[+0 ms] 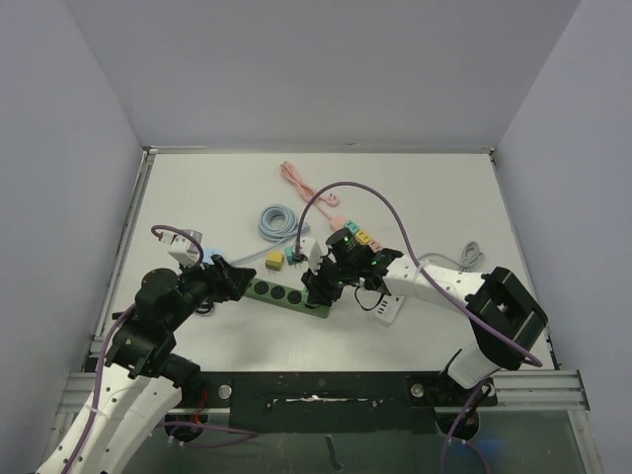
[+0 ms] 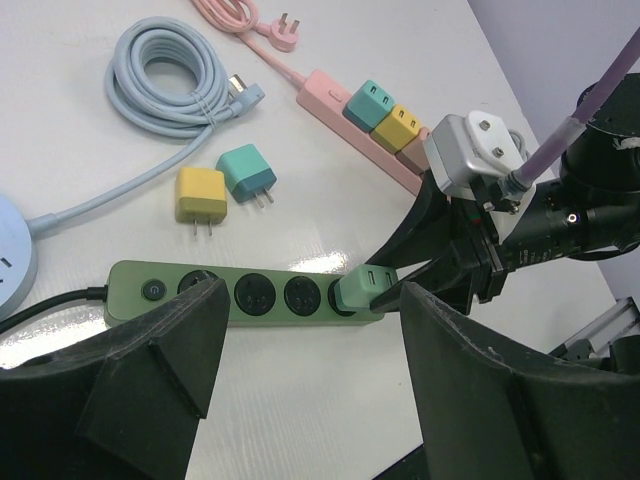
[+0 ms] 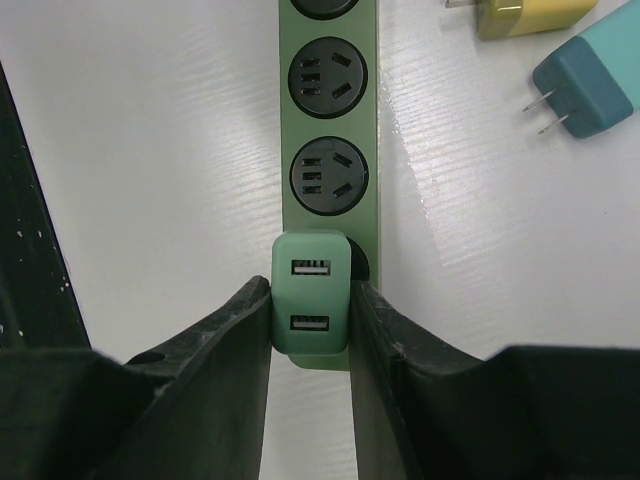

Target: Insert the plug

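Right wrist view has the right gripper (image 3: 311,312) pinched tight on the light green plug (image 3: 311,262), a finger on each side. It's holding the plug right over the end socket of the green power strip (image 3: 328,135), and the strip's free sockets run straight out ahead of the fingertips; you can see its two USB ports here, but I can't tell if the prongs are fully seated. Left wrist view adds the left gripper (image 2: 310,340) spread wide by the strip's switch end (contact unclear), with a yellow plug (image 2: 200,195) and a teal plug (image 2: 245,170) loose just beyond it and a pink power strip (image 2: 325,90) farther out.

bright even light, sharp focus, soft glare on the white table (image 3: 450,230).
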`<act>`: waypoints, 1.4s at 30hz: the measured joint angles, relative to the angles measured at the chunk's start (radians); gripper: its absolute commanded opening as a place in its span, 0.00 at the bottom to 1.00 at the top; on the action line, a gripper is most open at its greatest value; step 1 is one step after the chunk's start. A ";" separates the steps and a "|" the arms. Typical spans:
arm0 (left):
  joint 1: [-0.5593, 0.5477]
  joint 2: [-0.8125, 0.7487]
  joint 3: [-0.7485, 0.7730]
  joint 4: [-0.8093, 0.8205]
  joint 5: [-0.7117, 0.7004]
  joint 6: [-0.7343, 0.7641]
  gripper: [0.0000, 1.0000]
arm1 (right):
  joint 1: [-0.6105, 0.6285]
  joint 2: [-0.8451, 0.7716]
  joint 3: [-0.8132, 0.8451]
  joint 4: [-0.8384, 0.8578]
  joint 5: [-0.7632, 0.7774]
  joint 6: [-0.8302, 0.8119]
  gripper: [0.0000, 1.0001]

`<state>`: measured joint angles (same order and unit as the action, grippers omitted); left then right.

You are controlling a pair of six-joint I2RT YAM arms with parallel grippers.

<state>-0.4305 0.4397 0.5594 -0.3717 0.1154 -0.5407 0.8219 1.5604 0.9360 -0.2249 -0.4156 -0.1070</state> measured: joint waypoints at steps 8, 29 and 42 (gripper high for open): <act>0.000 0.002 0.000 0.000 0.000 0.000 0.68 | 0.021 -0.001 -0.002 -0.001 0.025 -0.031 0.00; 0.000 0.037 0.000 -0.001 -0.009 0.000 0.68 | 0.036 -0.008 -0.021 -0.021 0.067 -0.160 0.00; 0.000 0.040 0.000 -0.012 -0.046 0.000 0.68 | 0.030 0.098 0.106 -0.156 0.056 -0.137 0.00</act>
<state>-0.4305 0.4793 0.5594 -0.3840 0.0696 -0.5407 0.8516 1.6585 1.0424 -0.3809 -0.3592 -0.2436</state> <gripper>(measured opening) 0.678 0.316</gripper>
